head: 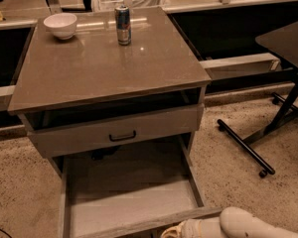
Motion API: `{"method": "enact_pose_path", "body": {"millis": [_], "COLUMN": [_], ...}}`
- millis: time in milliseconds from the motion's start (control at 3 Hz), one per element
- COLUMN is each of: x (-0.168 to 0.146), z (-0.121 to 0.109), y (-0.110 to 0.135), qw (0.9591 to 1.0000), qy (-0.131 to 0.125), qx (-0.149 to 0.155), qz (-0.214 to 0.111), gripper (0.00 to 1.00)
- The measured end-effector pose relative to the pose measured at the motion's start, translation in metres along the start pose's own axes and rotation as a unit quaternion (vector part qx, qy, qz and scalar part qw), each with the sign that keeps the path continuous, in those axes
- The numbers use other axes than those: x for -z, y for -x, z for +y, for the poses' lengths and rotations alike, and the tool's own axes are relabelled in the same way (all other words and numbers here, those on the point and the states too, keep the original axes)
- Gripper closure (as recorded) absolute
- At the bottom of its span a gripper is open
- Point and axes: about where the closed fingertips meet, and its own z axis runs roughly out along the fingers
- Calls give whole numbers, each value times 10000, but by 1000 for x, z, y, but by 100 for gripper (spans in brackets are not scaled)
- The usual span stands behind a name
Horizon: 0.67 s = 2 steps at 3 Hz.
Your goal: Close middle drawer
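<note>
Middle drawer [134,205] is pulled far out of the cabinet, the pale floor bare and the front rail down at the bottom edge of the view. Its handle isn't visible from here.

The tool [176,230] is low, right at the outside of that front rail and toward its right end. The white arm [243,224] trails off to the right. The tool is opening, but I can't tell whether it is actually touching the rail.

Risks as I see them:
- Contact is off-centre. Pushing from the right end could rack the drawer in its runners and jam it partway.
- The tool sits near the top of the rail, so it could ride over the edge and drop into the box instead of driving it.
- The drawer above [114,133] stands slightly proud, black handle [122,136] facing out (likely clearance issue for the arm late in the stroke).
- A hard slam shakes the cabinet. The can [122,25] is tall and narrow and could tip; the white bowl [60,25] looks less at risk.

Tabletop [104,73] is grey-brown and a bit glossy. The bowl is at the back left and the can at back centre, well apart.

Room: speckled floor [20,182], black table legs [248,148] to the right, and a low ledge [238,62] behind.
</note>
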Motion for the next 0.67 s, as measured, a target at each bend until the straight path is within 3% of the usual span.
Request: {"method": "enact_pose_path", "body": {"millis": [333,667], "x": [-15,-23], "z": [-8,-31], "y": [-5,-8], "qw": [9999,9990], "qy": [-113,-351], "qx": [-98,-266], "qz": [-5,-101], "gripper": [60,29]}}
